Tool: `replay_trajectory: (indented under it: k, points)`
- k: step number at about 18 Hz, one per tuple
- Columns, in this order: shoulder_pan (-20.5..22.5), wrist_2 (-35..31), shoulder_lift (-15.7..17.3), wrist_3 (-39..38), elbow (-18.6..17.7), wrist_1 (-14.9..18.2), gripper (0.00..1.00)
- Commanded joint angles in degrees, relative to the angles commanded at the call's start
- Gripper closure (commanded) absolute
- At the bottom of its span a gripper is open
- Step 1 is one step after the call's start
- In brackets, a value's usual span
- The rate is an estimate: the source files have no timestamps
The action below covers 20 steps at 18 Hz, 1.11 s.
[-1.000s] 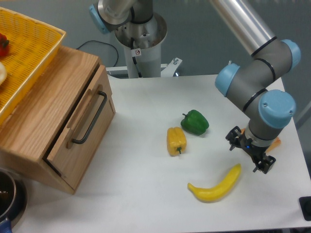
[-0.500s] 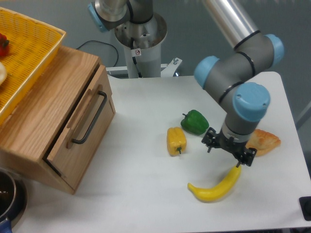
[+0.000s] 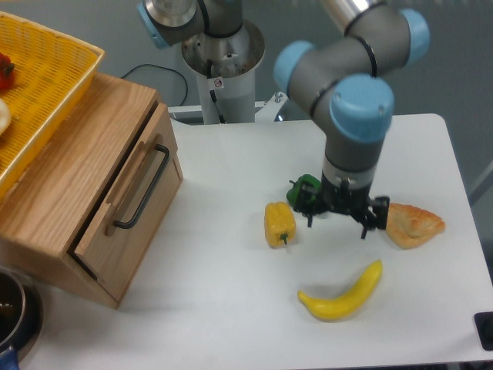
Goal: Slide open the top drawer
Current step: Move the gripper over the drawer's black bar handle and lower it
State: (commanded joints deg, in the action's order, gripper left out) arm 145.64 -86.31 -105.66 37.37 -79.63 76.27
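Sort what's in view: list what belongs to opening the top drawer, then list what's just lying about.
Belongs to the job:
top drawer
its black bar handle
gripper

Just lying about:
yellow pepper
green pepper
banana
pastry
yellow basket

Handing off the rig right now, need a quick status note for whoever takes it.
End effector: open, holding nothing, above the table between the green pepper and the pastry, far from the cabinet.
Top drawer: at the left, only slightly out; its black bar handle is untouched.
Done: no contact with the drawer.
Left: travel left past the yellow pepper, grip the handle, pull the drawer out.
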Motion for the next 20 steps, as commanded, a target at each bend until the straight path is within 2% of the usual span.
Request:
replay_trajectory:
  k: [2, 9, 13, 16, 20]
  points:
    - [-2.6, 0.4, 1.6, -2.5, -0.2, 1.9, 0.0]
    - [-11.2, 0.3, 7.8, -9.6, -1.3, 3.4, 0.0]
    - [-14.1, 0.0, 9.9, -12.7, -2.3, 5.1, 0.0]
    - [-14.4, -1.9, 9.8, -13.1, -1.9, 7.8, 0.0]
    - [-14.5, -1.5, 7.8, -13.4, -0.7, 8.5, 0.0]
